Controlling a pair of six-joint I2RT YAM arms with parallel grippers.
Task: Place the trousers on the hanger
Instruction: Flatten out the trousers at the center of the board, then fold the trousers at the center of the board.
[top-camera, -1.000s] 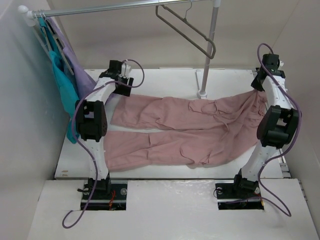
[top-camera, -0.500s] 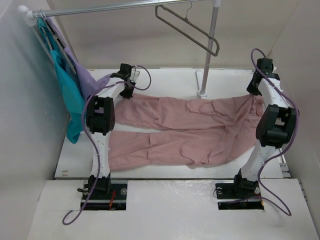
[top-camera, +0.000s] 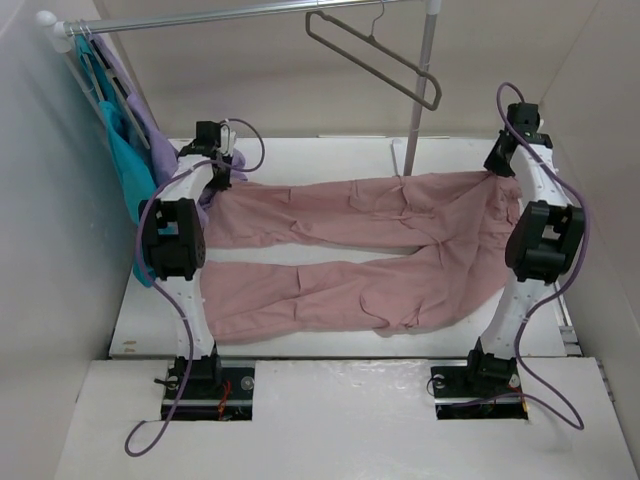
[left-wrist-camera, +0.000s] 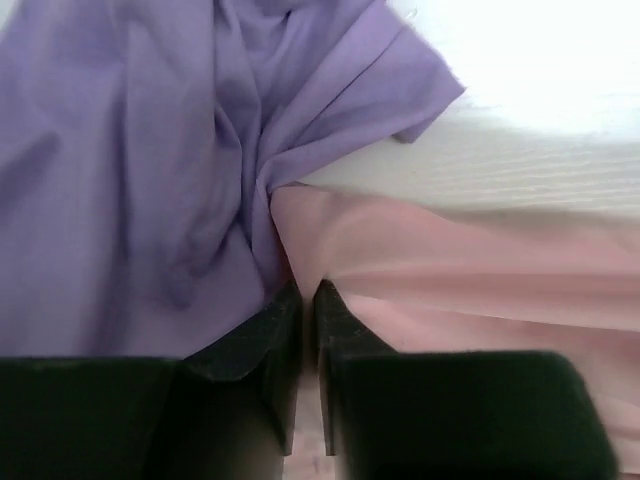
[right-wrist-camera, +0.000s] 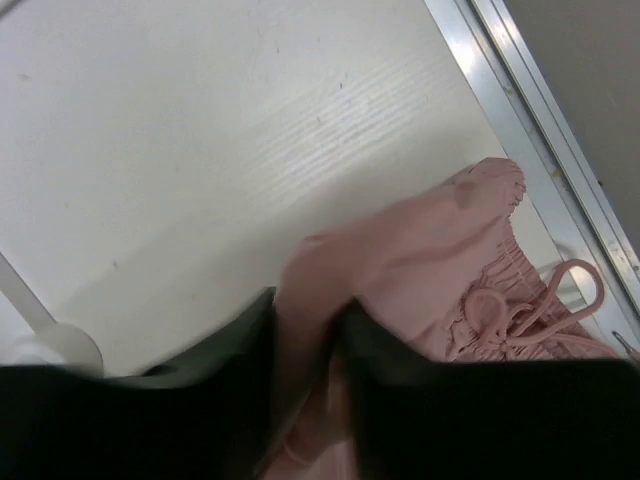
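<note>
The dusty-pink trousers (top-camera: 360, 250) lie spread across the white table, waist at the right, legs running left. My left gripper (top-camera: 219, 172) is shut on the hem of the far leg (left-wrist-camera: 420, 260) at the far left, right beside the lilac garment (left-wrist-camera: 140, 160). My right gripper (top-camera: 497, 165) is shut on the far edge just left of the waistband (right-wrist-camera: 420, 250) at the far right; the drawstring (right-wrist-camera: 540, 300) shows beside it. The far leg is pulled nearly straight between the two grippers. The grey-taupe hanger (top-camera: 375, 55) hangs from the rail (top-camera: 230, 12) above the back of the table.
A teal garment (top-camera: 125, 165) and the lilac garment (top-camera: 150, 125) hang from the rail at the far left. The rail's upright pole (top-camera: 420, 90) stands at the back centre. A metal strip (right-wrist-camera: 530, 110) edges the table on the right. Side walls are close.
Both grippers have moved a little to the left, the left one to the far left, the right one farther back. The far leg is now pulled straighter; the waist is still bunched. The hanger has swung slightly.
</note>
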